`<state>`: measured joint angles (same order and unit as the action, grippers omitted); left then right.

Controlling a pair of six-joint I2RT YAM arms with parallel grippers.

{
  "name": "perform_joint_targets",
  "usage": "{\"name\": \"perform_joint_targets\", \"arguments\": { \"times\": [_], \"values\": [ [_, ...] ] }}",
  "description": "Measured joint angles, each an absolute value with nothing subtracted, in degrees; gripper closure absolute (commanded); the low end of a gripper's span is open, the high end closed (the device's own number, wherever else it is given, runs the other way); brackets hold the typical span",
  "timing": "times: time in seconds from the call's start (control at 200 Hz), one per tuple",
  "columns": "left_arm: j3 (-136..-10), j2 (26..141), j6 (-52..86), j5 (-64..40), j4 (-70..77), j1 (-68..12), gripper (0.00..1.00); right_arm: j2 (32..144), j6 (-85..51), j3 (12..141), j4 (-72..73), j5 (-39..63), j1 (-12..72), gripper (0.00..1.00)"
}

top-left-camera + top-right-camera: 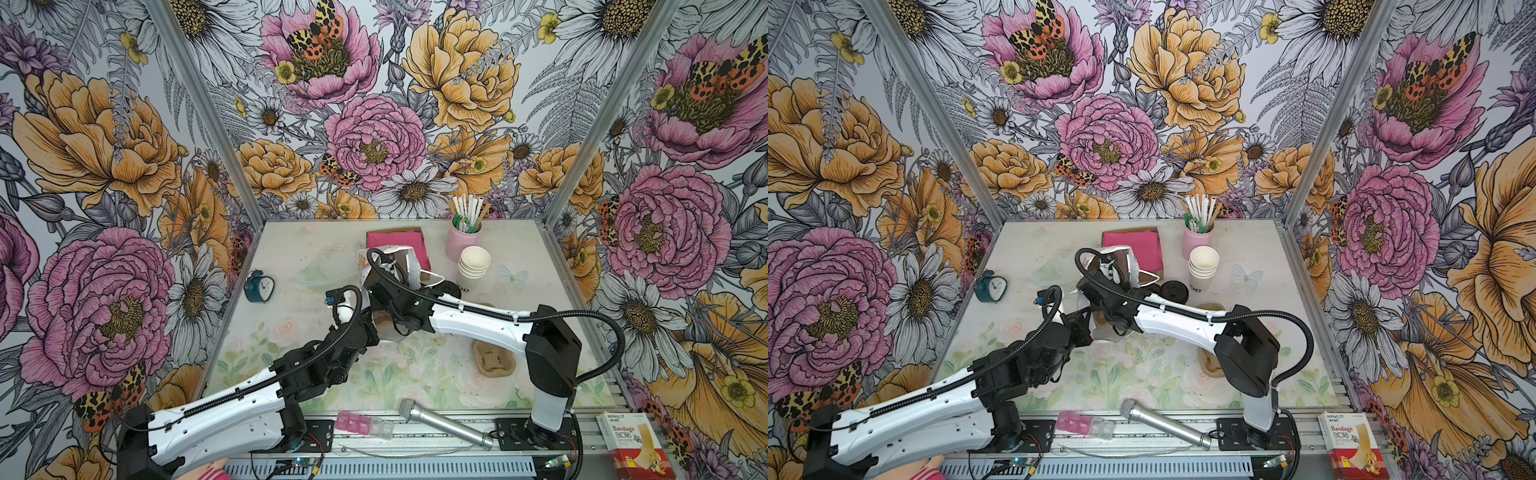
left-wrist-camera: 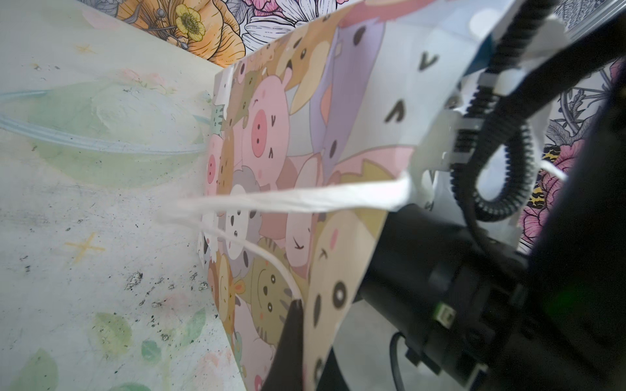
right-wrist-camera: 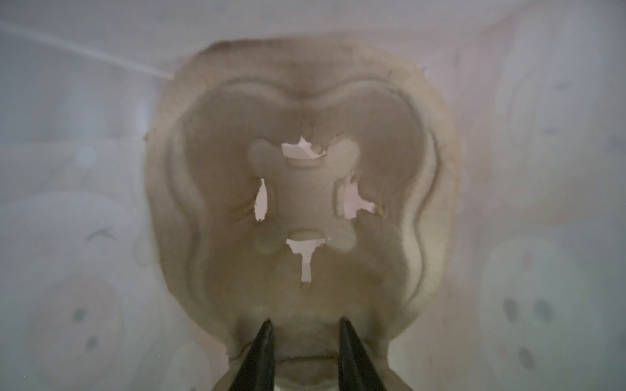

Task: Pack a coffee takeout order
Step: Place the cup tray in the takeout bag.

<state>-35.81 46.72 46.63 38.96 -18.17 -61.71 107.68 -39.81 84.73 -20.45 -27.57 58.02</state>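
The right pincer [image 3: 306,342], inside the cartoon bag [image 2: 271,135], grasps a pulp carrier [image 3: 305,203]; the left pincer [image 2: 299,311] is clenched on the bag's rim. The white cups [image 1: 474,259], black lid [image 1: 1174,289] and pink napkin [image 1: 403,243] sit near the surface's [image 1: 291,249] far edge. A careless withdrawal may tip or tear the bag. One box [image 1: 627,436] reads "HYNAUT Bandage".

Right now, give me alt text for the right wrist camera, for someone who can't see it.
A brown moulded-pulp cup carrier fills the view, inside a pale bag printed with faint cartoon faces. The right gripper pinches its near edge between two black fingers.
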Motion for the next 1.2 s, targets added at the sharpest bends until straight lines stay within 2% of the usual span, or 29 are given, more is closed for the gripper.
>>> {"name": "perform_joint_targets", "arguments": {
  "times": [0.66,0.91,1.201],
  "values": [
    [-34.1,43.4,48.3,38.9,-18.0,-62.1,1.0,119.6,-34.4,92.1,-17.9,-22.6,55.5,0.88],
    [-33.8,43.2,48.3,38.9,-18.2,-62.1,1.0,120.8,-33.7,92.9,-17.2,-21.7,55.4,0.81],
    [-33.8,42.8,49.1,38.9,-18.6,-62.1,1.0,120.7,-33.4,92.9,-17.3,-20.7,55.1,0.57]
  ]
}}
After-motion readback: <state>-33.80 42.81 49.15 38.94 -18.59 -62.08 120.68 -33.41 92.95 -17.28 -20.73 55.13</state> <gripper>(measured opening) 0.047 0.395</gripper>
